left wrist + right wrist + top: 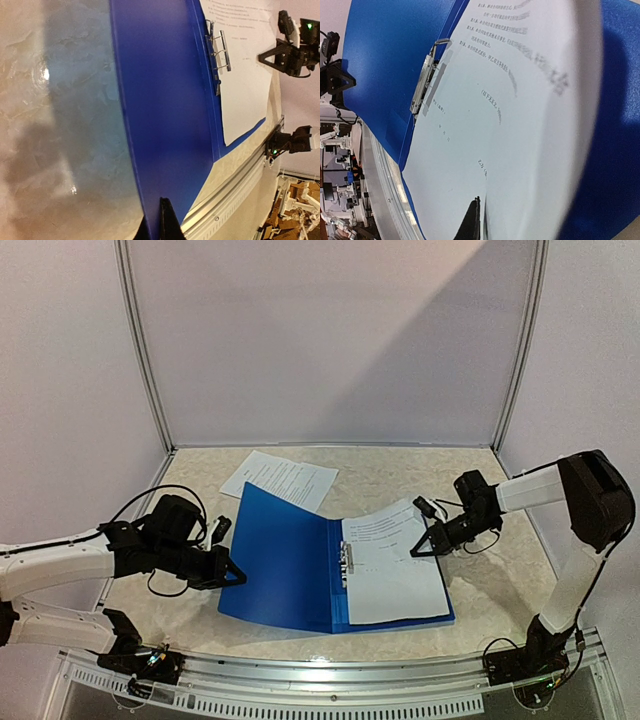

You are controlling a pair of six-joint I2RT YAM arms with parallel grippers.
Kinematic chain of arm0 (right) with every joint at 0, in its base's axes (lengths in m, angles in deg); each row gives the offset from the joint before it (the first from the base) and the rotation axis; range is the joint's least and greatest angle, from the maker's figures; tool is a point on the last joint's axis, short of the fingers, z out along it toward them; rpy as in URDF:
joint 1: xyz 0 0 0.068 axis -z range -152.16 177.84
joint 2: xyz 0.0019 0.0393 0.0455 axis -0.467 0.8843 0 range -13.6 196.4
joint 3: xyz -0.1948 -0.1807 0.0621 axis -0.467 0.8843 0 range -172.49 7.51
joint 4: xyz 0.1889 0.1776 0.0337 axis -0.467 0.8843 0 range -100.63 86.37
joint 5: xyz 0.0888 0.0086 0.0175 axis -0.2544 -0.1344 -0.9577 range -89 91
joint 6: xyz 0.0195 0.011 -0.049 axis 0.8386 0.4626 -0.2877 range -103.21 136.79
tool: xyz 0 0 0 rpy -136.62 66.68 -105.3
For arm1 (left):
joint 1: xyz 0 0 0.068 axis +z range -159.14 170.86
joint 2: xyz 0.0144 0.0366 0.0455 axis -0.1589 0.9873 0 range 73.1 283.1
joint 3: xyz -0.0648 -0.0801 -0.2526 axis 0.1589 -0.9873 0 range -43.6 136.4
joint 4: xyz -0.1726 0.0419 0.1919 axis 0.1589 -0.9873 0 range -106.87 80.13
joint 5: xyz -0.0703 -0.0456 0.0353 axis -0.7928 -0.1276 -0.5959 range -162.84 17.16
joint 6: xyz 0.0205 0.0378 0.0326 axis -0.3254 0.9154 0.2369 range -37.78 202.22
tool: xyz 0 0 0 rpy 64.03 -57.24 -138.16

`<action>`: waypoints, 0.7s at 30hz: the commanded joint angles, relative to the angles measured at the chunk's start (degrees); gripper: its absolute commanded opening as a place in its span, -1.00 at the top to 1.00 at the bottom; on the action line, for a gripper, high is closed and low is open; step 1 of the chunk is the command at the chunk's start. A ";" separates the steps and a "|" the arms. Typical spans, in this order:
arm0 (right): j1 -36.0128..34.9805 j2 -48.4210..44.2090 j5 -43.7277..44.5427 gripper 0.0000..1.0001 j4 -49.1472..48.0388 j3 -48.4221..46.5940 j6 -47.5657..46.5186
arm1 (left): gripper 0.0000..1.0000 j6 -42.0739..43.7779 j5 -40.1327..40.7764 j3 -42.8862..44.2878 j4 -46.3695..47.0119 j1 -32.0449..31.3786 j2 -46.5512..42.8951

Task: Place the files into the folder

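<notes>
The left gripper (pixel 232 575) was closed down to a narrow pinch on the left edge of the folder (pixel 285 560). In the left wrist view a dark fingertip (pixel 167 220) sat right at that blue edge, low in the frame, and the cover bowed upward beside it. The right gripper (pixel 420 547) was likewise nipped shut on the right edge of the printed sheet (pixel 390 570). The right wrist view showed one finger (pixel 472 220) against the paper, which curled up off the blue beneath it.

The folder lay opened out at the middle of the table (pixel 480 590), its wide span running left to right. Its spine ran from far to near, with the metal clip (pixel 347 558) on it. The printed sheet lay on the right-hand cover with its long axis along the spine. Its left edge was at the clip and its lines of text were toward the far end.

The folder's near edge sat close to the aluminium rail (pixel 330 675) at the bottom of the top view. Bare marbled tabletop lay open to the right of the folder as far as the wall, and in a strip along the far side.

A second sheet (pixel 290 478) lay flat in the upper middle, tilted, its near corner tucked under the folder's far left corner.
</notes>
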 commanded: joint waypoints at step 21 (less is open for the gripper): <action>-3.87 -4.21 20.64 -0.01 10.46 -5.34 1.43 | 1.00 0.38 -0.23 0.46 -2.65 -0.18 -1.66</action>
